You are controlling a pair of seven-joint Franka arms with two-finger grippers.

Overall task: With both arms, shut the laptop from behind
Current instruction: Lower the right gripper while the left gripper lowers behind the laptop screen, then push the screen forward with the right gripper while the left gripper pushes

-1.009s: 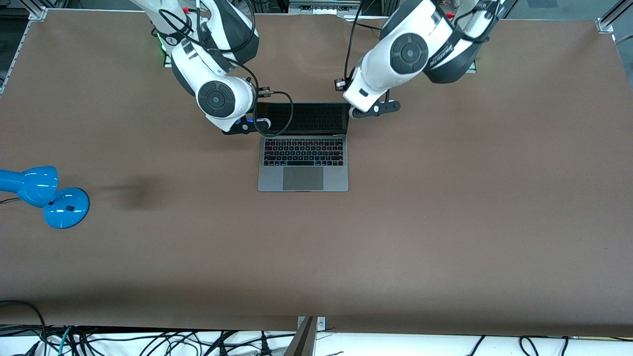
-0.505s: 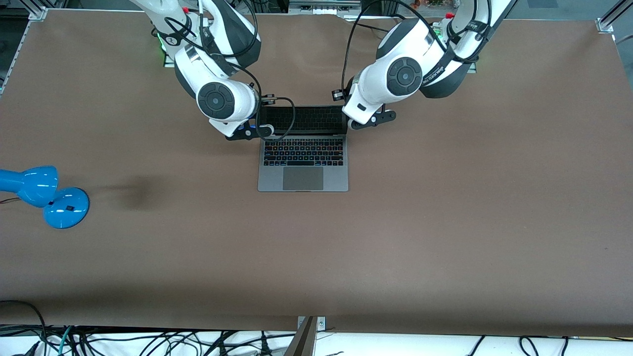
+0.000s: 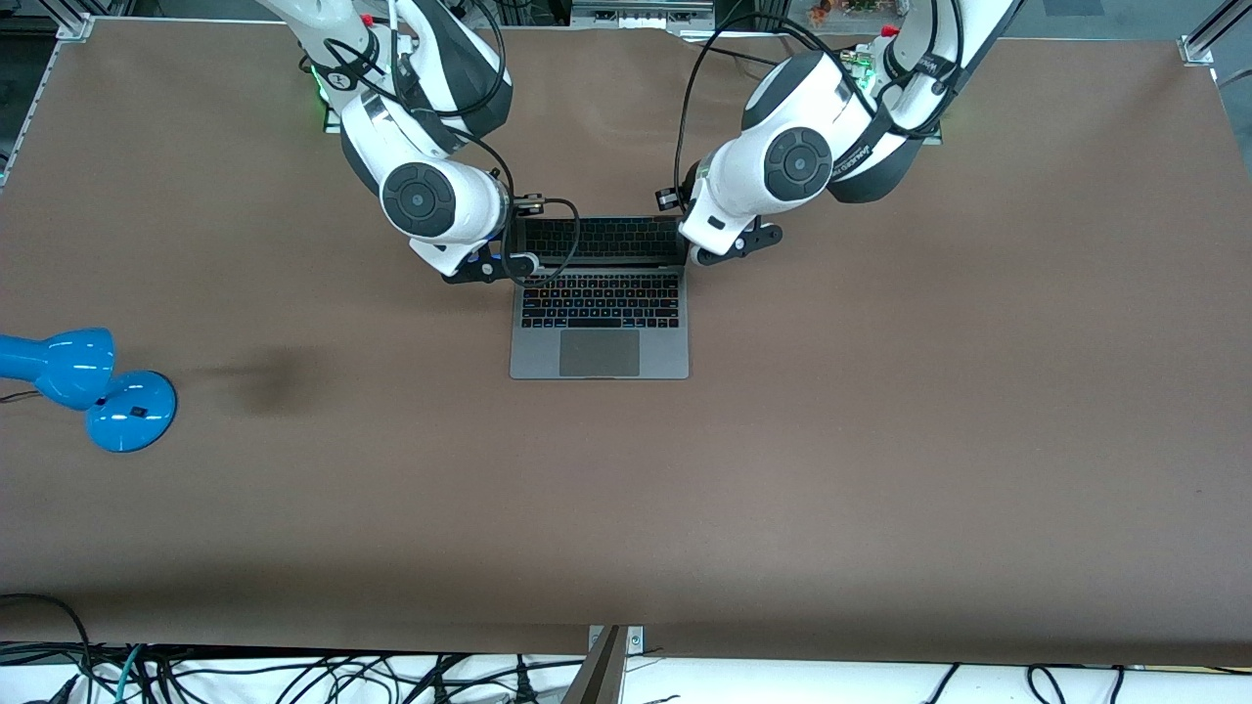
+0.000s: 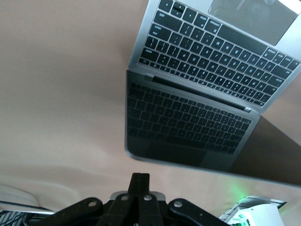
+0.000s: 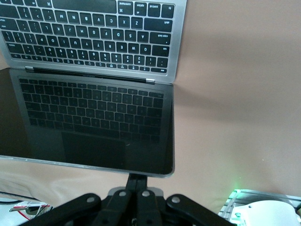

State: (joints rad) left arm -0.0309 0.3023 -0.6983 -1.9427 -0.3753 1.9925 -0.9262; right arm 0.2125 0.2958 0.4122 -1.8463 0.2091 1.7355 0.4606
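Since a second ago we have tipped the screen of the laptop [image 3: 599, 323], mid-table, forward with the left gripper [image 4: 139, 184] and right gripper [image 5: 137, 184], both clenched at its top corners, where uneven pushing risks twisting the lid or skidding the base.

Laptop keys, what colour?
Black keys on the grey laptop; the right wrist view shows them best.

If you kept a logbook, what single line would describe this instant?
laptop: open, lid partly tilted | left pincer: shut, at lid's top edge | right pincer: shut, at lid's top edge
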